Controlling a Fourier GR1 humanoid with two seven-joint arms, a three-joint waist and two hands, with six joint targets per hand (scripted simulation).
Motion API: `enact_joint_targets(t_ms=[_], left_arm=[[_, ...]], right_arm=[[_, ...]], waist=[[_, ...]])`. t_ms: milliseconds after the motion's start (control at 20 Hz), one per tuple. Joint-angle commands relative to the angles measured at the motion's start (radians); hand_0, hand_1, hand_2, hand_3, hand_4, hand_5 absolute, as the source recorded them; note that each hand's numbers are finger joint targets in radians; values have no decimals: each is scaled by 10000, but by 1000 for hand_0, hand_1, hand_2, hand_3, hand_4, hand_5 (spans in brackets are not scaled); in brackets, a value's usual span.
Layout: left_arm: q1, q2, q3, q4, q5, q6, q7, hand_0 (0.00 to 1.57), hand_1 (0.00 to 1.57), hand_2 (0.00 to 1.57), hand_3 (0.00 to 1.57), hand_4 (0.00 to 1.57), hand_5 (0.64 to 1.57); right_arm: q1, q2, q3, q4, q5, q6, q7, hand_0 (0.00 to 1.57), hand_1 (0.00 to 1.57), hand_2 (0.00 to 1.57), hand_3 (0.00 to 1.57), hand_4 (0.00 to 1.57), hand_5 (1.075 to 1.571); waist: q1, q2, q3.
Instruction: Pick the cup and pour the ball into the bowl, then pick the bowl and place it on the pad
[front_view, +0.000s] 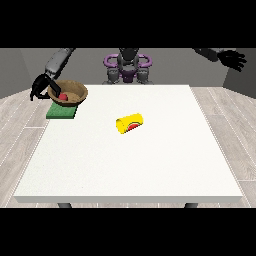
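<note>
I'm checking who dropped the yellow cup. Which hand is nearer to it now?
The robot's right hand, at the view's left, by the bowl, up and left of the cup. The hand at the view's right is raised beyond the table's far corner.

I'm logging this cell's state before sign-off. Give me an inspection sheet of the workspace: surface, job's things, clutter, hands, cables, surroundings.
Surface: white table, square, seen from across.
Job's things: brown bowl holding a red ball, resting on the green pad at the table's far corner on the view's left; yellow cup lying on its side near the table's middle.
Clutter: nothing seen.
Hands: hand at the view's left at the bowl's rim; hand at the view's right raised off the table, fingers spread.
Cables: nothing seen.
Surroundings: wood-look floor, grey walls.
</note>
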Motion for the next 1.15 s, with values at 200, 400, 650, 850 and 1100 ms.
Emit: enact_joint_targets(t_ms=[200,400,650,850,1100], left_arm=[[23,439,265,227,249,-706,-738,0,0,0,0,1186,1557],[-250,704,412,-3,458,-498,-332,0,0,0,0,1174,1548],[67,672,330,444,259,-582,-617,0,0,0,0,1178,1550],[-37,-1158,-1426,-1563,-37,374,1578,0,0,0,0,902,1559],[814,-1768,-1787,-786,-772,1136,1689,0,0,0,0,902,1559]], right_arm=[[-296,-1072,-797,857,-54,-634,-139,1549,1549,1571,1036,0,1560],[-671,-1000,-1051,1587,-467,-81,-274,614,614,681,1057,0,1520],[-753,-918,-722,1441,-372,334,-133,0,0,184,118,0,1392],[-794,-860,-140,1923,203,247,848,0,0,0,0,0,1359],[-1468,-164,240,820,-158,1327,1436,0,0,0,0,476,1434]], waist=[[248,890,6],[316,1054,8],[220,539,1],[163,-1468,19],[-507,-3372,-19]])
